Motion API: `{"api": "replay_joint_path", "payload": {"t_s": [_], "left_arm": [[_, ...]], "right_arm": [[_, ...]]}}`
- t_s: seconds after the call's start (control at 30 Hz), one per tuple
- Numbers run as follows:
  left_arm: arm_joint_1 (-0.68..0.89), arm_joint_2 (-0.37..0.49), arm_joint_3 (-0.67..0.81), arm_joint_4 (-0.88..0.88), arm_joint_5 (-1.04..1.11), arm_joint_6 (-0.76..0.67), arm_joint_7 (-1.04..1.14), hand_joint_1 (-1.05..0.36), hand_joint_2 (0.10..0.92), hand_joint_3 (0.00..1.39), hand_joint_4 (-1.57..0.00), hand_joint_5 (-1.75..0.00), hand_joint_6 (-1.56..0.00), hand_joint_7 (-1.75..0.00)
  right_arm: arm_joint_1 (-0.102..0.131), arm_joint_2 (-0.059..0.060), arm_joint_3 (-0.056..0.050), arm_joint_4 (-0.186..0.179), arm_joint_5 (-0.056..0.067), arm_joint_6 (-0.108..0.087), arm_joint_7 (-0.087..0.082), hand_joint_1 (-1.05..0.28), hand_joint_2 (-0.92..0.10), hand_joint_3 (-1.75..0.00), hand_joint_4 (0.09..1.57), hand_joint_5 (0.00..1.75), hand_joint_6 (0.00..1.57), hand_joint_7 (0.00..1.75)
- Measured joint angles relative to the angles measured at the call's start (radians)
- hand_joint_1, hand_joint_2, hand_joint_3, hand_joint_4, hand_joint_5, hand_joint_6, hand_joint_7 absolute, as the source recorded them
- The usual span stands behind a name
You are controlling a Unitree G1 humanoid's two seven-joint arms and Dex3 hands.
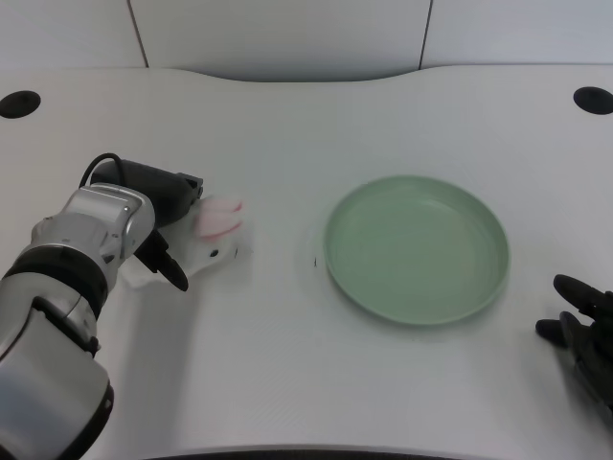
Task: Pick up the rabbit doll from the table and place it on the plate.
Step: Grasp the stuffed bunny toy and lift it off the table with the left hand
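The rabbit doll (218, 228), white with pink ears, lies on the white table left of centre. My left hand (161, 218) is over its left part and is open. The black fingers (188, 185) are over the far side and the thumb is over the white body on the near side. Part of the body is hidden under the hand, and the ears stick out to the right. The doll rests on the table surface. The green plate (498, 251) sits to the right of the doll with nothing on it, a short gap away.
My right hand (582, 331) rests at the table's right front corner, near the plate's lower right rim. Two black round holes (19, 103) (593, 100) mark the far corners of the table. A wall runs behind the table's curved back edge.
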Motion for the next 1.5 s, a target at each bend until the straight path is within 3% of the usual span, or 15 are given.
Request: {"api": "replay_joint_path", "payload": {"t_s": [0.1,0.17,0.23,0.3,0.47,0.63,0.77,0.83,0.97,1.1,1.23,1.3,1.4,1.47,1.5], "left_arm": [[0.0,-0.003,-0.001,0.005,0.0,0.0,0.014,-1.04,0.882,0.0,0.0,-0.18,0.0,-0.17],[0.001,-0.005,0.0,0.009,0.0,0.0,0.027,-1.02,0.871,0.0,0.0,-0.18,0.0,-0.18],[0.002,-0.007,-0.001,0.011,0.0,0.0,0.038,-1.01,0.867,0.0,0.0,-0.18,0.0,-0.18],[0.002,-0.011,-0.005,0.011,0.002,0.002,0.045,-0.99,0.857,0.0,0.0,-0.16,0.0,-0.17],[0.002,-0.018,-0.043,0.013,0.04,0.02,0.071,-0.95,0.841,0.0,0.0,-0.23,0.0,-0.23],[0.002,-0.018,-0.063,0.014,0.055,0.035,0.098,-0.95,0.838,0.0,0.0,-0.34,0.0,-0.3],[0.005,-0.017,-0.069,0.015,0.056,0.041,0.112,-0.93,0.849,0.0,0.0,-0.48,0.0,-0.34],[0.01,-0.017,-0.068,0.015,0.053,0.042,0.112,-0.91,0.852,0.0,0.0,-0.66,0.0,-0.39],[0.02,-0.017,-0.064,0.015,0.051,0.042,0.115,-0.88,0.836,0.0,0.0,-0.98,-0.03,-0.55],[0.023,-0.017,-0.046,0.015,0.033,0.042,0.124,-0.76,0.773,0.0,0.0,-1.05,-0.03,-0.72],[0.028,-0.017,-0.025,0.015,0.029,0.042,0.14,-0.68,0.762,0.0,0.0,-1.13,-0.13,-0.86],[0.033,-0.017,-0.022,0.015,0.029,0.042,0.162,-0.66,0.757,0.0,0.0,-1.22,-0.16,-0.97],[0.042,-0.017,-0.015,0.015,0.027,0.041,0.174,-0.63,0.764,0.0,-0.24,-1.41,-0.29,-1.08],[0.049,-0.017,0.002,0.014,0.008,0.035,0.173,-0.59,0.765,0.0,-0.36,-1.39,-0.38,-1.07],[0.05,-0.016,0.007,0.014,-0.001,0.032,0.169,-0.58,0.77,0.0,-0.56,-1.32,-0.49,-1.05]], "right_arm": [[0.002,0.001,0.0,-0.002,-0.001,-0.008,-0.003,-0.39,-0.92,-0.29,0.85,0.55,0.88,0.0],[0.003,0.001,0.001,-0.001,-0.01,-0.019,-0.018,-0.39,-0.92,-0.28,0.85,0.55,0.88,0.01],[0.003,0.001,0.006,0.0,-0.022,-0.021,-0.04,-0.39,-0.92,-0.27,0.86,0.54,0.88,0.01],[0.003,0.0,0.008,0.001,-0.027,-0.021,-0.054,-0.38,-0.92,-0.27,0.87,0.54,0.89,0.01],[0.003,-0.004,0.007,0.007,-0.026,-0.032,-0.054,-0.37,-0.92,-0.26,0.87,0.52,0.9,0.01],[0.005,-0.01,0.001,0.01,-0.016,-0.034,-0.035,-0.37,-0.92,-0.26,0.87,0.51,0.9,0.01],[0.017,-0.01,0.002,0.004,-0.017,-0.033,-0.038,-0.41,-0.92,-0.27,0.86,0.48,0.88,0.0],[0.025,-0.008,-0.002,-0.002,-0.007,-0.032,-0.025,-0.41,-0.92,-0.28,0.85,0.46,0.87,0.0],[0.032,-0.008,-0.003,-0.009,0.0,-0.033,-0.014,-0.42,-0.92,-0.29,0.89,0.48,0.88,0.01],[0.036,-0.008,-0.004,-0.011,0.008,-0.035,0.002,-0.43,-0.92,-0.29,0.89,0.47,0.88,0.01],[0.038,-0.011,-0.003,-0.011,0.003,-0.04,-0.004,-0.41,-0.92,-0.28,0.89,0.46,0.88,0.01],[0.039,-0.013,-0.005,-0.01,0.008,-0.046,0.015,-0.39,-0.92,-0.28,0.89,0.46,0.88,0.01],[0.039,-0.014,-0.014,-0.01,0.03,-0.054,0.049,-0.37,-0.92,-0.25,0.89,0.46,0.9,0.01],[0.039,-0.014,-0.026,-0.009,0.044,-0.055,0.067,-0.37,-0.92,-0.24,0.9,0.45,0.9,0.02],[0.04,-0.014,-0.031,-0.009,0.05,-0.057,0.074,-0.37,-0.92,-0.24,0.9,0.46,0.9,0.02]]}}
